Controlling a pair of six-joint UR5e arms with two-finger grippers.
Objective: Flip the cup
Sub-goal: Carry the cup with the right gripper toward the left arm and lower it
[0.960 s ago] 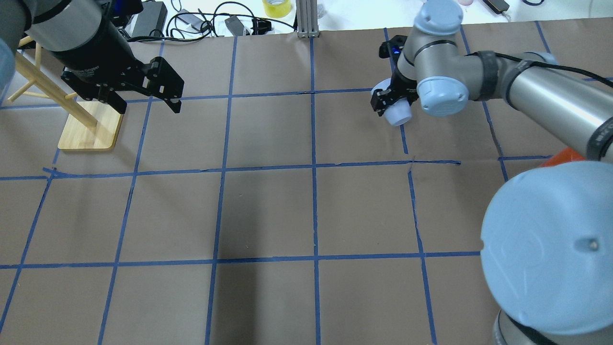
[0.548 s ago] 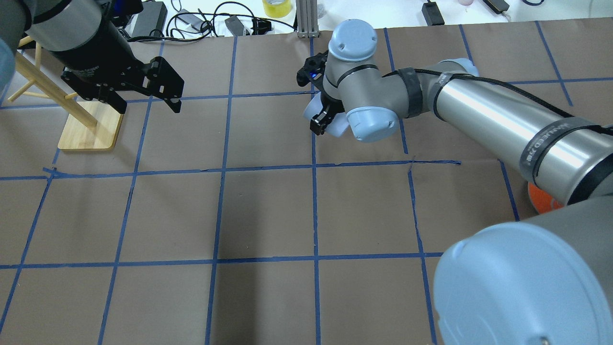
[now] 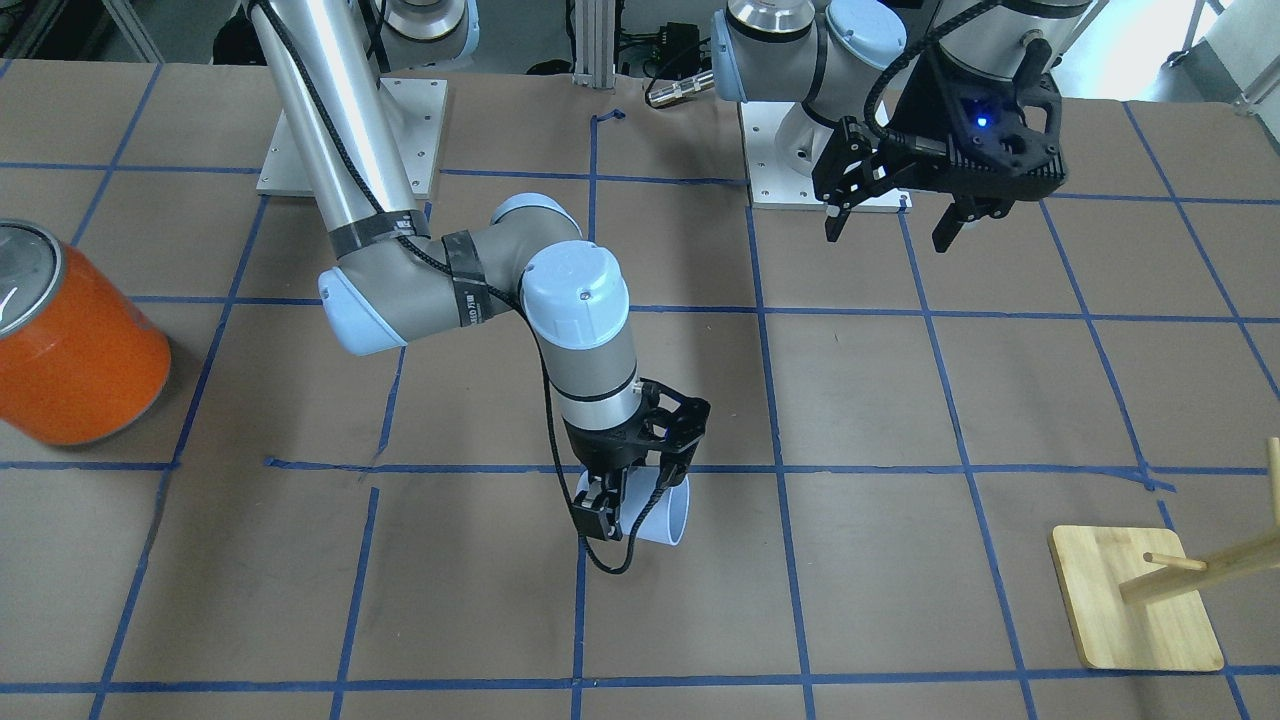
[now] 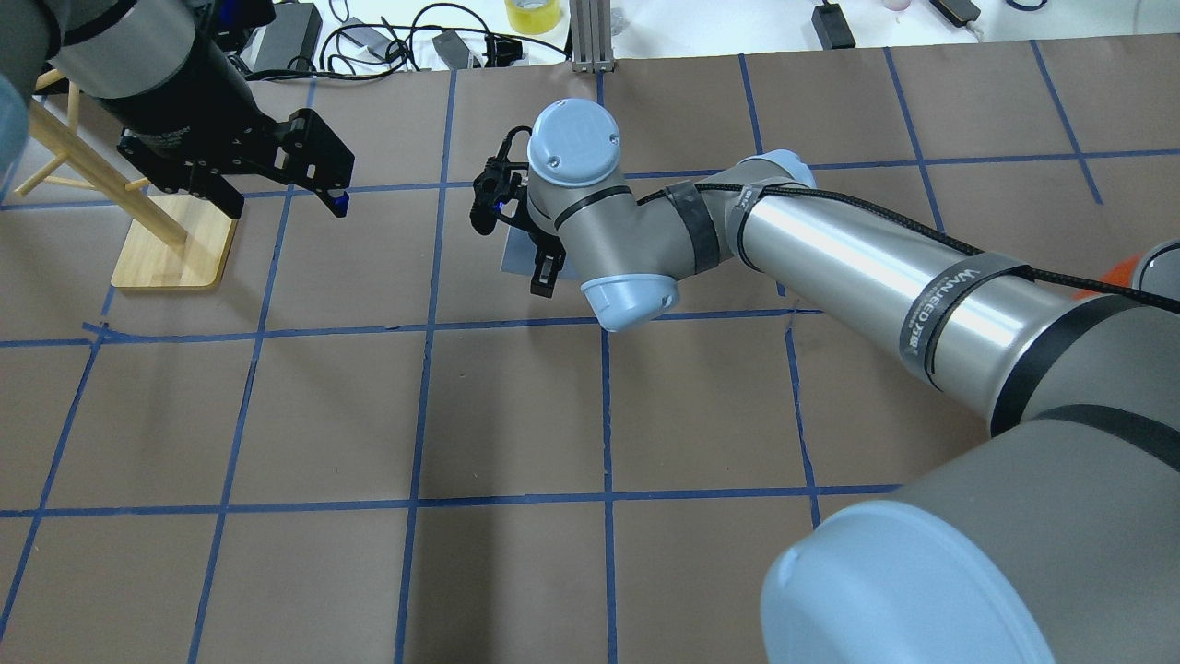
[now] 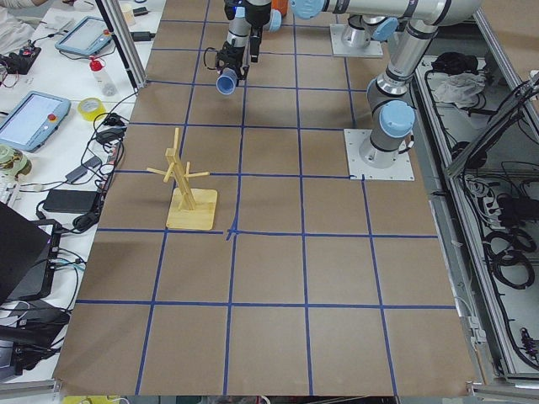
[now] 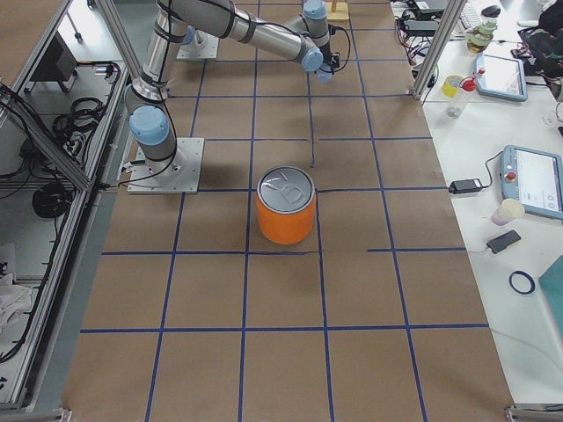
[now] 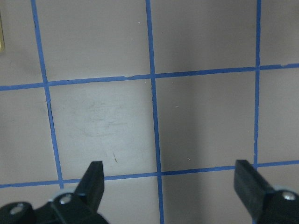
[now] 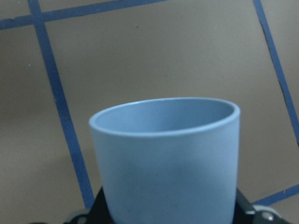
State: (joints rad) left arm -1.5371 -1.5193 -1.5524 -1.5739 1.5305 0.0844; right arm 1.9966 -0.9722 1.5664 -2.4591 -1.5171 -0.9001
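Observation:
The cup [image 3: 668, 516] is a small pale blue tumbler. My right gripper [image 3: 628, 512] is shut on it and holds it tilted, low over the brown table near the centre line. I cannot tell whether it touches the table. In the overhead view only an edge of the cup [image 4: 516, 253] shows beside my right gripper [image 4: 533, 251], under the wrist. In the right wrist view the cup [image 8: 164, 158] fills the lower middle, its open mouth facing up in the picture and tipped toward the camera. My left gripper [image 4: 286, 201] is open and empty, far to the left, and shows in its wrist view [image 7: 170, 186].
A large orange can [image 3: 78, 345] with a silver top stands on the right arm's side and shows in the exterior right view [image 6: 286, 211]. A wooden peg rack [image 4: 173, 249] stands near my left gripper. Cables and tape lie beyond the table's far edge [image 4: 442, 41].
My right arm has swept left across the table with the cup, from the back right cell to the centre line, turning its wrist. The left arm has not moved.

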